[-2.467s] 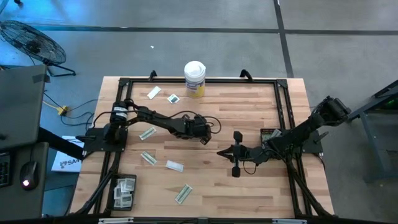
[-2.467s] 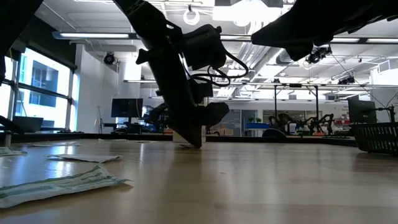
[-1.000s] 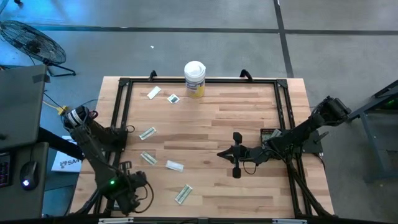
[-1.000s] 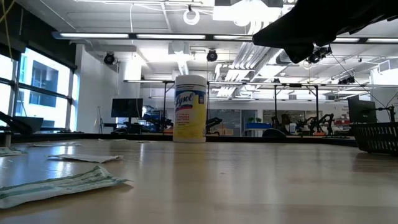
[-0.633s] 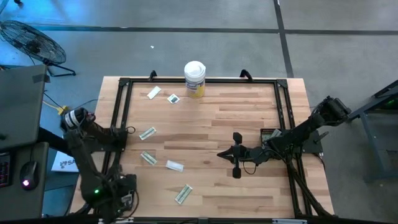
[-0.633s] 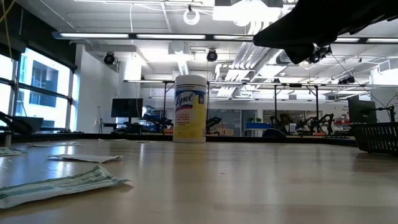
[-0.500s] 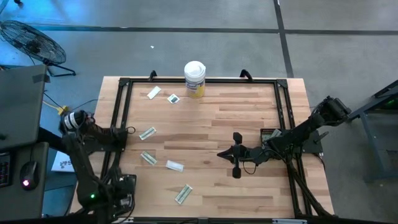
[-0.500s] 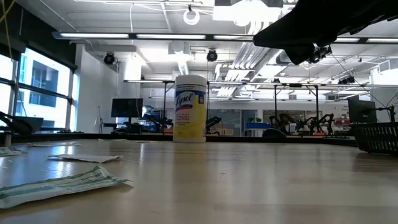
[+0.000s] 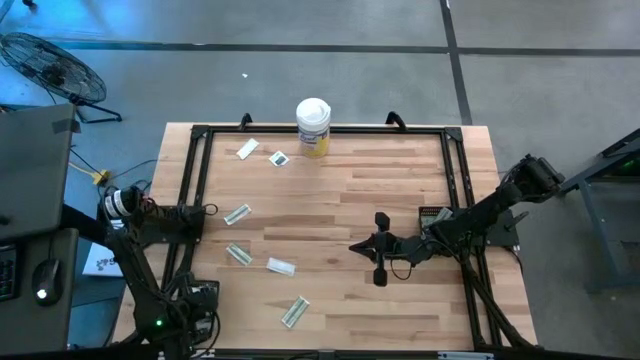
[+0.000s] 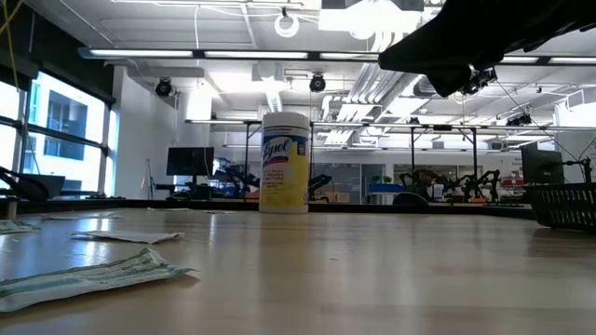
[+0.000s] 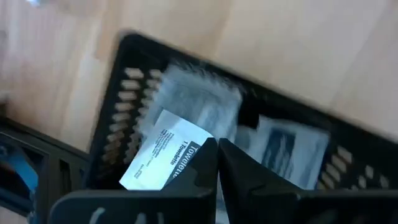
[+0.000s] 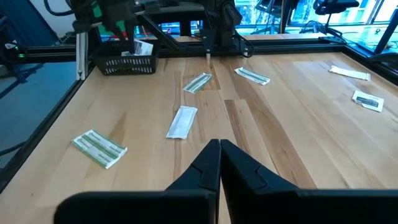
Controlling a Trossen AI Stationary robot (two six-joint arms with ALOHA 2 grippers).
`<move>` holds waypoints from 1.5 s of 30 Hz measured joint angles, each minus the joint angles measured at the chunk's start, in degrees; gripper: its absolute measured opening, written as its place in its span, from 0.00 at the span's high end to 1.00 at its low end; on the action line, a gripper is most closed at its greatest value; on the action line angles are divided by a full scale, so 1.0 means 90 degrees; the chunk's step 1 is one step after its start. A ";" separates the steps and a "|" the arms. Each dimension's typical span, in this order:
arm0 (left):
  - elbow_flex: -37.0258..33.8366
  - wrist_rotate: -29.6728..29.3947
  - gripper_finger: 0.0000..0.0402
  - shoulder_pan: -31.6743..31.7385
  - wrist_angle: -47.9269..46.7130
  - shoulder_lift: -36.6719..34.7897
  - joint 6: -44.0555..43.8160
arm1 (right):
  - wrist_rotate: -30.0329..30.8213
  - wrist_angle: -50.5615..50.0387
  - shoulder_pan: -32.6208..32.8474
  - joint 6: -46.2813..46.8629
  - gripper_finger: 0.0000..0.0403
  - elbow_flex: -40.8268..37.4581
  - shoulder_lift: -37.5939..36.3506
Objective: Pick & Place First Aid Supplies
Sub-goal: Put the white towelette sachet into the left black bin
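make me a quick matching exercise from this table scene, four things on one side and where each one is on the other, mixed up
Things:
1. white canister
2. black basket
3. left gripper
4. right gripper

Places:
a. over the middle of the table
b. far edge of the table
c. above the basket, shut on a packet
d. near left corner of the table

Pairs: 1-b, 2-d, 3-c, 4-a

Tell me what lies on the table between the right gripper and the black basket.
A white packet and two green-striped ones lie between the right gripper and the basket. The high view shows them best.
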 joint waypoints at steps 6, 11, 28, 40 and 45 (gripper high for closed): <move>-0.0046 -0.0237 0.93 0.0007 -0.0112 -0.0015 -0.0598 | 0.0002 0.0002 0.0000 -0.0002 1.00 0.0000 0.0000; 0.0157 -0.0069 0.85 0.0007 -0.0587 -0.0017 -0.0939 | 0.0018 0.0002 0.0000 -0.0002 0.99 0.0000 0.0000; 0.0400 -0.5956 0.80 0.0206 -0.2025 -0.0022 -0.0890 | 0.0028 0.0004 0.0000 -0.0024 0.99 0.0000 0.0000; -0.1078 -0.6705 0.80 0.2780 -0.1959 -0.0019 -0.1908 | 0.0026 -0.0002 0.0000 -0.0072 0.99 0.0000 0.0000; -0.1309 -0.6272 0.80 0.4112 -0.1838 -0.0041 -0.1868 | 0.0019 -0.0045 0.0000 -0.0072 1.00 0.0000 0.0000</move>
